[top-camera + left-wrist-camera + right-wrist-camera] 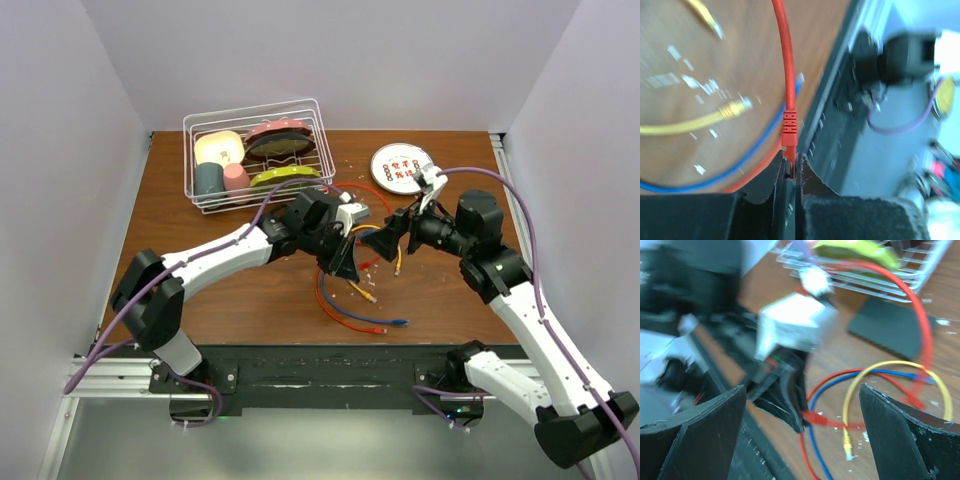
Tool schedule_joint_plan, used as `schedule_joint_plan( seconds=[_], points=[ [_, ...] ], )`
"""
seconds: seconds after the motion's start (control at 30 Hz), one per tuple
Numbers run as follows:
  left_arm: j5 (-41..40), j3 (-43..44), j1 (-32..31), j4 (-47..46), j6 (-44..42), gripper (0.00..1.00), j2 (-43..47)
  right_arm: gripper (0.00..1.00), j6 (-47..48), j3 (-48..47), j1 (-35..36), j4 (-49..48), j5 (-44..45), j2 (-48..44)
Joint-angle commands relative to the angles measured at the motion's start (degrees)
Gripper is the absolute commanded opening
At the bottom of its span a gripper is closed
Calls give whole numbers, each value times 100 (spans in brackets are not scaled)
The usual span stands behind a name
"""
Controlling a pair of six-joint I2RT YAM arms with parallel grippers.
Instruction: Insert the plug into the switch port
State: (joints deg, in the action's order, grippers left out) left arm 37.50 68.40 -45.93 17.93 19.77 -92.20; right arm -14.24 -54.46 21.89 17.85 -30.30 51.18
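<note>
My left gripper [791, 167] is shut on the tip of the red plug [790, 127], whose red cable runs away over the wooden table. From above, the left gripper [343, 265] sits mid-table, pointing down and towards the near edge. My right gripper [392, 238] faces it from the right with its jaws wide apart and nothing between them. In the right wrist view, the open right gripper [801, 390] frames the left gripper's fingers [790, 405] and the red plug [816, 418]. The switch [890, 329], a flat black box, lies on the table just in front of the wire basket.
A white wire basket [190, 125] of dishes stands at the back left. At the back right lies a round white disc [402, 167] with red marks. Loose yellow [365, 293], blue [395, 323] and red cables lie looped between the grippers and the table's near edge.
</note>
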Motion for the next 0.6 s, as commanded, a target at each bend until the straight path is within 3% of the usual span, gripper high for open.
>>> schedule_joint_plan(
  seconds=[0.0,0.13,0.33,0.43,0.57],
  points=[
    [1048,165,14,379,-246,0,158,95,220,-48,96,-221,-1170,392],
    [1225,296,189,201,-79,0,518,87,237,-4,219,-141,-1469,639],
    [1487,253,830,492,-149,0,756,83,194,225,395,-27,-1505,560],
    [1751,148,1120,448,-114,0,870,69,141,286,430,-79,-1540,569],
    [1998,121,1183,448,-105,0,932,64,79,313,439,-220,-1663,665]
  ],
)
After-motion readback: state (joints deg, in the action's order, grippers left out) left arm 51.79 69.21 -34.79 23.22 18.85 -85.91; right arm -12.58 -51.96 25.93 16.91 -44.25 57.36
